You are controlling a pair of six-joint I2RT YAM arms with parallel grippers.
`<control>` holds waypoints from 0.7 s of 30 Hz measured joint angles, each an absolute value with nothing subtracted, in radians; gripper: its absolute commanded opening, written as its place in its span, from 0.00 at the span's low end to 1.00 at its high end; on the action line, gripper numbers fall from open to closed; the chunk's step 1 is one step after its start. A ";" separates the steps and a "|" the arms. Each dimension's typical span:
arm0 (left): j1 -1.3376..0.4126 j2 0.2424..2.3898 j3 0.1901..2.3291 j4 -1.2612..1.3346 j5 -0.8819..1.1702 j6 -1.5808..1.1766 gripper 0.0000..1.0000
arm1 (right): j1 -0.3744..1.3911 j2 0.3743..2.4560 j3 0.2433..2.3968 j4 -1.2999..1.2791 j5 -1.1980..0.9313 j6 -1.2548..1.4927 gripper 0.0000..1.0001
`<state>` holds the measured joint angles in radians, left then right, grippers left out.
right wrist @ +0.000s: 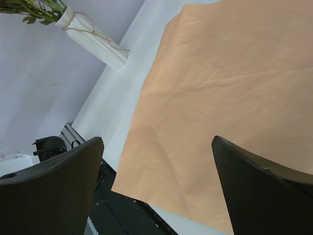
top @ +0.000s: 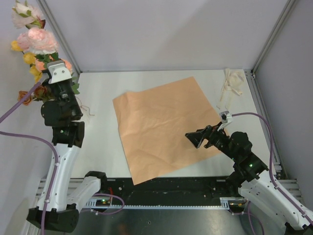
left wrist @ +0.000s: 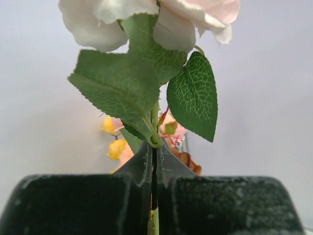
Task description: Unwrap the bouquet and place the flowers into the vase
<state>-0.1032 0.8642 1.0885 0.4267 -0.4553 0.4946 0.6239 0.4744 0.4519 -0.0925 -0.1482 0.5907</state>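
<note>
My left gripper (top: 46, 66) is raised at the far left and shut on the thin green stem of a single flower. The other flowers' pink, yellow and rust blooms fan out from the vase toward the back left corner. In the left wrist view the fingertips (left wrist: 155, 147) pinch a stem under broad green leaves (left wrist: 122, 83). The cream ribbed vase (right wrist: 93, 38) shows only in the right wrist view, with green leaves (right wrist: 29, 10) at its mouth; in the top view the left arm hides it. My right gripper (top: 198, 138) hovers open and empty over the paper's right part.
The peach-orange paper sheet (top: 166, 125) lies flat and unfolded mid-table, also filling the right wrist view (right wrist: 220, 88). The cream ribbon (top: 232, 84) lies loose at the back right corner. Grey walls enclose the table; a black rail (top: 171, 188) runs along the near edge.
</note>
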 measured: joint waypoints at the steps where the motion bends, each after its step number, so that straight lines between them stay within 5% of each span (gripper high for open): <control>1: -0.099 0.875 1.089 0.426 -0.443 0.483 0.00 | 0.622 0.472 0.451 -0.093 -0.148 0.591 0.99; 21: -0.014 0.942 0.995 0.487 -0.377 0.401 0.00 | 0.600 0.459 0.451 -0.094 -0.167 0.593 0.99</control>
